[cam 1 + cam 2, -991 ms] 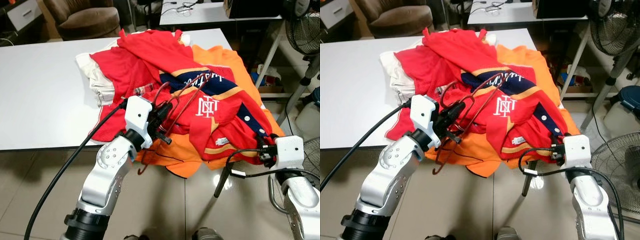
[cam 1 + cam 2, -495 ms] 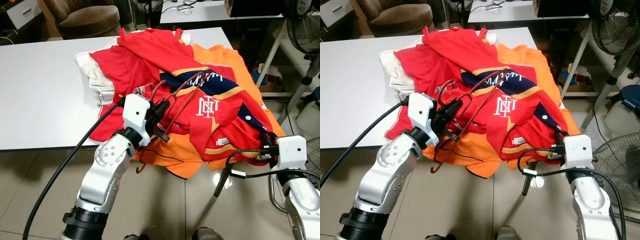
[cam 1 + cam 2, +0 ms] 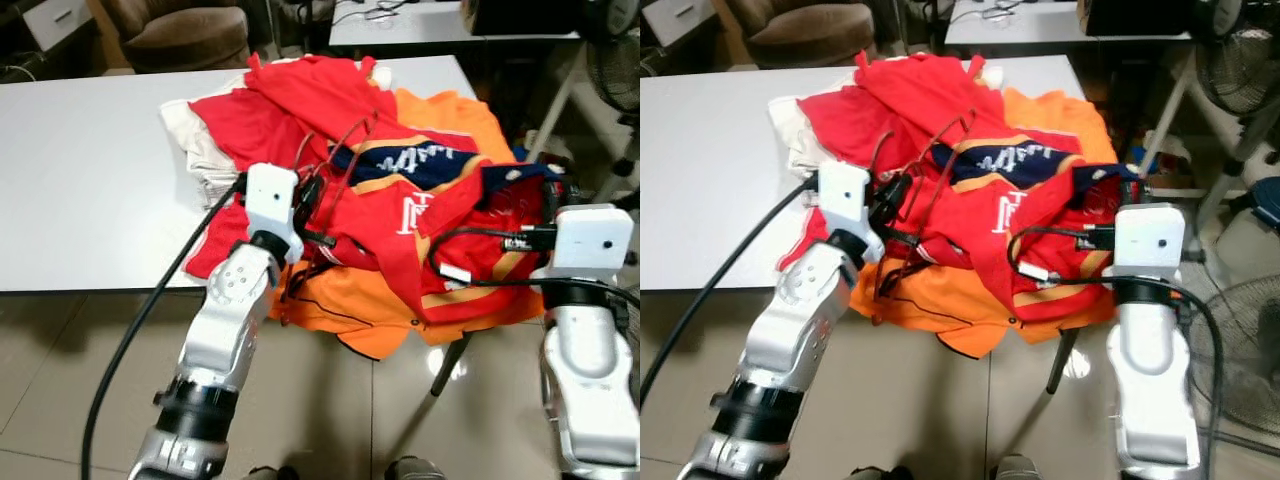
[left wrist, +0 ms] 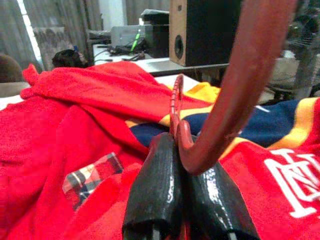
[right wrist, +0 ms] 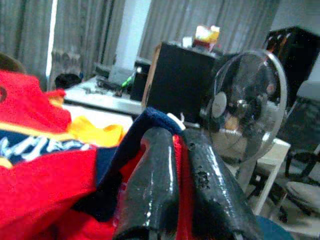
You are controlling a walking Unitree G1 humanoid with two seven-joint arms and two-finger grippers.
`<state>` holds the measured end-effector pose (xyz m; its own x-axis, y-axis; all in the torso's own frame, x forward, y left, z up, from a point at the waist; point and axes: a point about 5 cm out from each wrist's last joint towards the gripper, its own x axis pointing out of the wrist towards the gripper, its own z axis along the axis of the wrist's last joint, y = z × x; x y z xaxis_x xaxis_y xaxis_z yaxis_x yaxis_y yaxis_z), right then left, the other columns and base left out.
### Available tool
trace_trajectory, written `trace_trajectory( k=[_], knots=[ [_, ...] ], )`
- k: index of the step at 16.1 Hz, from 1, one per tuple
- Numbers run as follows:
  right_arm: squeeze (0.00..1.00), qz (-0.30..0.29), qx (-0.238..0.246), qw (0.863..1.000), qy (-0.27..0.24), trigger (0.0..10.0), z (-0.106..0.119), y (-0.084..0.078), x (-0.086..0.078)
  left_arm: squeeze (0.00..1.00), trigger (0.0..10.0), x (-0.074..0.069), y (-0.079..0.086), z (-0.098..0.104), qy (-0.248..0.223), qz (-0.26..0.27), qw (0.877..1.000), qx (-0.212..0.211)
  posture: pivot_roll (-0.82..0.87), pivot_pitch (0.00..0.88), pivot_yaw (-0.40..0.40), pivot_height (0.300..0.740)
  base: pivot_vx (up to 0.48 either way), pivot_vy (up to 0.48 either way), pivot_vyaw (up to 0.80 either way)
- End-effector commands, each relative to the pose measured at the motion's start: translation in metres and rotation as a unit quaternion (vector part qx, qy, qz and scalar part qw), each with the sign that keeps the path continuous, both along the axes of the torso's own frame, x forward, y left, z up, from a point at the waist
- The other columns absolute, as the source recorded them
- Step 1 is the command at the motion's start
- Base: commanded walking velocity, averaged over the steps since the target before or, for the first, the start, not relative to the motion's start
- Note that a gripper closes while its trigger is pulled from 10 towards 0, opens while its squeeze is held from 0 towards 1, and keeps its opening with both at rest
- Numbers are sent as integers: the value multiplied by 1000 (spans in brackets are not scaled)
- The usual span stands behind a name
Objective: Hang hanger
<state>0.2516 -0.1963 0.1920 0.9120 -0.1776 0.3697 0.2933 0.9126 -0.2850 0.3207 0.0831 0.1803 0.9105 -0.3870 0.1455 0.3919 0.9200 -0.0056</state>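
A dark red wire hanger [image 3: 343, 148] lies tilted over a pile of clothes on the white table [image 3: 80, 180]. My left gripper [image 3: 312, 196] is shut on the hanger's neck, by its hook, at the near left of the pile; the left wrist view shows the hanger [image 4: 250, 75] curving up from between the fingers [image 4: 157, 185]. My right gripper [image 3: 548, 186] is shut on the navy and red edge of a red jersey [image 3: 395, 215] with a white logo, held raised at the pile's right side. The right wrist view shows cloth pinched between that gripper's fingers [image 5: 152, 170].
An orange garment [image 3: 350, 310] hangs over the table's near edge. A standing fan [image 3: 1240, 60] is at the right, another fan [image 3: 1250, 330] low on the floor. A brown armchair [image 3: 180, 30] and a second table [image 3: 440, 15] stand behind.
My right gripper has risen and moved in, lifting the jersey's edge off the table corner. My left gripper has moved forward with the hanger over the pile.
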Motion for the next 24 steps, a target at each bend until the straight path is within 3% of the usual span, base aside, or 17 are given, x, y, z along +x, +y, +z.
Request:
trace_trajectory(
  k=[1, 8, 16, 24],
  knots=[
    [8, -18, -5, 1000, -15, 0, 6, 6, -3, 0, 10000, 7, 8, 9, -15, 19, 1000, -5, -230, 68, 116, 740, 0, 0, 0],
    [8, -26, 33, 998, 42, 0, -15, -7, 5, 0, 10000, 9, 16, 15, -39, 52, 998, 4, -199, 88, 73, 740, 0, 0, 0],
    [12, 7, 37, 998, 46, 0, -18, 1, 10, 0, 10000, 3, 28, 16, -50, 73, 996, 7, -134, 102, 49, 740, -448, 0, 0],
    [27, 21, 36, 997, 60, 0, -26, -1, 10, 0, 10000, 2, 21, 21, -56, 65, 996, -4, -181, 86, 45, 740, -426, 0, 0]
  ],
)
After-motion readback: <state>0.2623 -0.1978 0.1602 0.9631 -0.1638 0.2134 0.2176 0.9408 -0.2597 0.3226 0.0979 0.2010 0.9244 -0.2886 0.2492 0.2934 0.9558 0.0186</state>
